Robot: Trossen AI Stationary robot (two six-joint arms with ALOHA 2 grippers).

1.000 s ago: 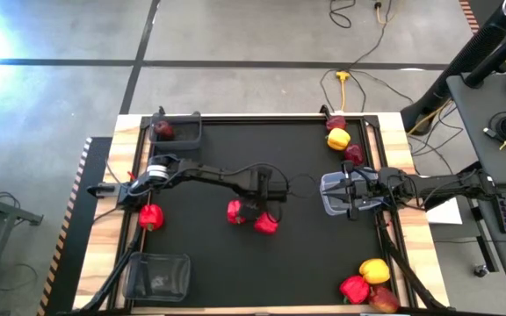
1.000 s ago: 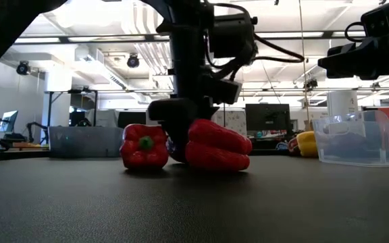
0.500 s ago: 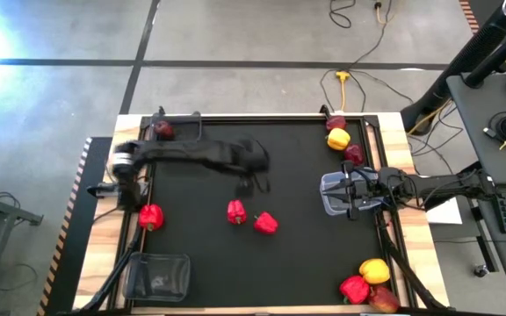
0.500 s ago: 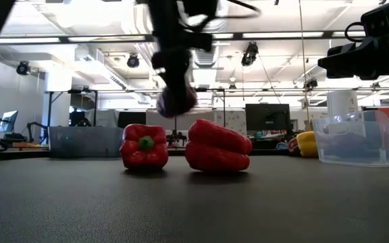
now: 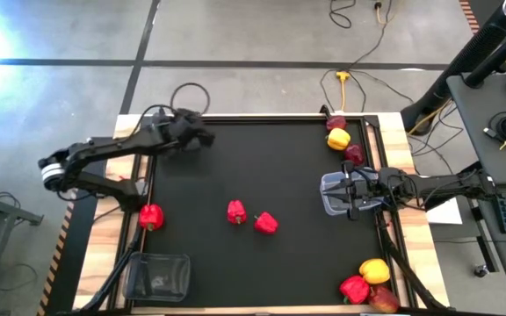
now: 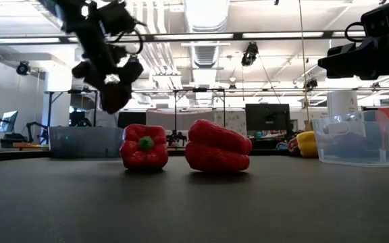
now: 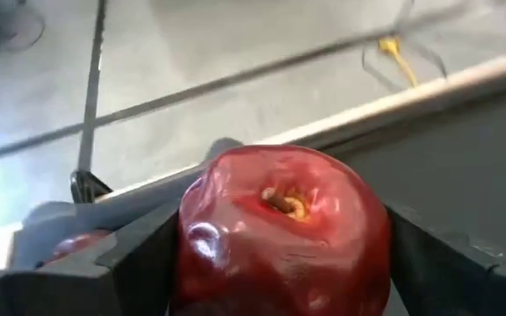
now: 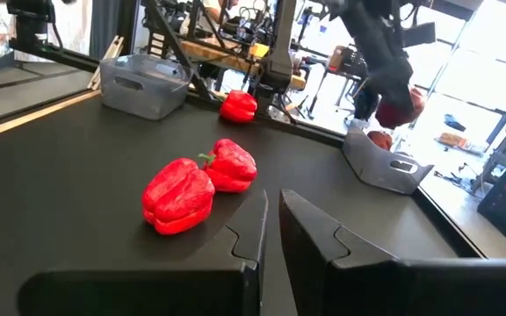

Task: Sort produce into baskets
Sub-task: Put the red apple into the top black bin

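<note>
Clenched on a maroon apple point(image 7: 281, 230), my left claw point(image 5: 185, 133) hangs over the far left corner of the table point(image 5: 271, 167), right above the grey tub point(image 8: 383, 163) there (one apple point(image 7: 73, 245) already lies in it, so I judge this is where the apples go). I hold the fruit stem-outward between both fingers, high enough to clear the tub's wall; the next move, I think, is a short drop and a release. My right claw point(image 8: 271, 230) waits with fingers nearly closed and empty by the clear tub point(image 5: 334, 194) at the right edge. Two red peppers point(image 5: 251, 217) sit mid-table, a third point(image 5: 150, 216) by the left edge near another grey tub point(image 5: 158, 276); more produce is heaped in the far right point(image 5: 341, 140) and near right point(image 5: 369, 283) corners.
</note>
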